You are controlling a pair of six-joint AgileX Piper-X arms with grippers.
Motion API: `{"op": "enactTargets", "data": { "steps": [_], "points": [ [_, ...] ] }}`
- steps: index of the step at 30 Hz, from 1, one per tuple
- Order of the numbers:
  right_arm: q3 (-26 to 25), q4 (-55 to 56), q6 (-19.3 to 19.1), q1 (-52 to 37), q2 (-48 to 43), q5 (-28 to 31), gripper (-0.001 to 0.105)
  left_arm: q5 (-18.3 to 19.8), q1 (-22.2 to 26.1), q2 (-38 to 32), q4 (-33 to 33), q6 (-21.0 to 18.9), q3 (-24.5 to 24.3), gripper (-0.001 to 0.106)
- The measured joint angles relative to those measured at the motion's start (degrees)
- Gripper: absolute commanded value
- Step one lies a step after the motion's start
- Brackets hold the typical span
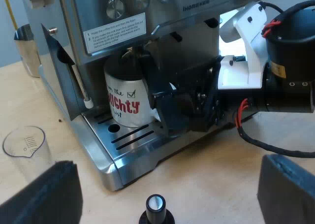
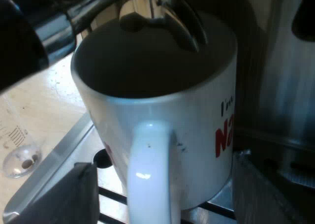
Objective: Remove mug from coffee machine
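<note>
The mug [image 1: 127,103] stands on the machine's [image 1: 147,17] metal tray [image 1: 106,160], right under the spouts [image 2: 147,7]. It is white with red and black words on it.

Think of the mug as the middle of a clock in the left wrist view. The right gripper [image 1: 165,93] is at 3 o'clock, right up against the mug's side. The glass [image 1: 27,147] is at 8 o'clock, on the table [image 1: 211,179] near the tray's corner. The tamper [image 1: 156,209] with its black knob is at 6 o'clock, on the table and well apart from the mug. A shiny jug [image 1: 27,47] is at 10 o'clock, beside the machine.

The left gripper [image 1: 165,184] hangs over the table, above the tamper. Its fingers [image 1: 39,194] are spread wide and it has nothing in it.

Now make the mug the clock's middle in the right wrist view. The mug's handle [image 2: 150,175] is at 6 o'clock, pointing at the right gripper [image 2: 157,194]. The spouts are at 12 o'clock, just over the mug's dark mouth. One black finger [image 2: 54,194] is at 8 o'clock and the other is at 4 o'clock. They are spread apart with the handle between them and a gap on each side. They are not squeezing the handle. I cannot tell if they touch the mug's body.
</note>
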Motion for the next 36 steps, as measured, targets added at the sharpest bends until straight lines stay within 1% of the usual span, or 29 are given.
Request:
{"op": "enactTargets", "data": {
  "steps": [1, 3, 6, 10, 12, 13, 14, 17, 18, 20, 22, 27, 29, 31, 36],
  "points": [
    [0.0, 0.0, 0.0, 0.0, 0.0, 0.0, 0.053, 0.0, 0.0, 0.0, 0.0, 0.0, 0.0, 0.079],
    [0.0, 0.0, 0.0, 0.0, 0.0, 0.0, 0.043, 0.0, 0.0, 0.0, 0.0, 0.0, 0.0, 0.079],
    [0.0, 0.0, 0.0, 0.0, 0.0, 0.0, 0.032, 0.0, 0.0, 0.0, 0.0, 0.0, 0.0, 0.079],
    [0.0, 0.0, 0.0, 0.0, 0.0, 0.0, 0.023, 0.0, 0.0, 0.0, 0.0, 0.0, 0.0, 0.079],
    [0.0, 0.0, 0.0, 0.0, 0.0, 0.0, 0.017, 0.0, 0.0, 0.0, 0.0, 0.0, 0.0, 0.079],
    [0.0, 0.0, 0.0, 0.0, 0.0, 0.0, 0.016, 0.0, 0.0, 0.0, 0.0, 0.0, 0.0, 0.079],
    [0.0, 0.0, -0.1, 0.0, 0.0, 0.0, 0.013, 0.0, 0.0, 0.0, 0.0, 0.0, 0.0, 0.079],
    [0.0, 0.0, -0.3, 0.0, 0.0, 0.0, 0.008, 0.0, 0.0, 0.0, 0.0, 0.0, 0.0, 0.079],
    [0.0, 0.0, -0.3, 0.0, 0.0, 0.0, 0.003, 0.0, 0.0, 0.0, 0.0, 0.0, 0.0, 0.079],
    [0.0, 0.1, -0.3, 0.0, 0.0, 0.0, 0.0, 0.0, 0.0, 0.0, 0.0, 0.0, 0.0, 0.079],
    [0.0, 0.7, -0.6, 0.0, -0.2, 0.0, 0.0, 0.0, 0.0, 0.0, 0.0, 0.0, 0.0, 0.079],
    [-0.2, 3.4, -5.1, 0.7, -1.5, 0.1, 0.0, 0.0, 0.0, 0.0, 0.0, 0.0, 0.0, 0.079],
    [-0.2, 3.6, -5.4, 0.8, -1.6, 0.0, 0.0, 0.0, 0.0, 0.0, 0.0, 0.0, 0.0, 0.079],
    [-0.2, 4.6, -7.0, 1.6, -2.5, 0.4, 0.0, 0.0, 0.0, 0.0, 0.0, 0.0, 0.0, 0.079],
    [-0.2, 6.6, -7.3, 1.7, -4.2, 0.7, 0.0, 0.0, 0.0, 0.0, 0.0, 0.0, 0.0, 0.079]
  ]
}}
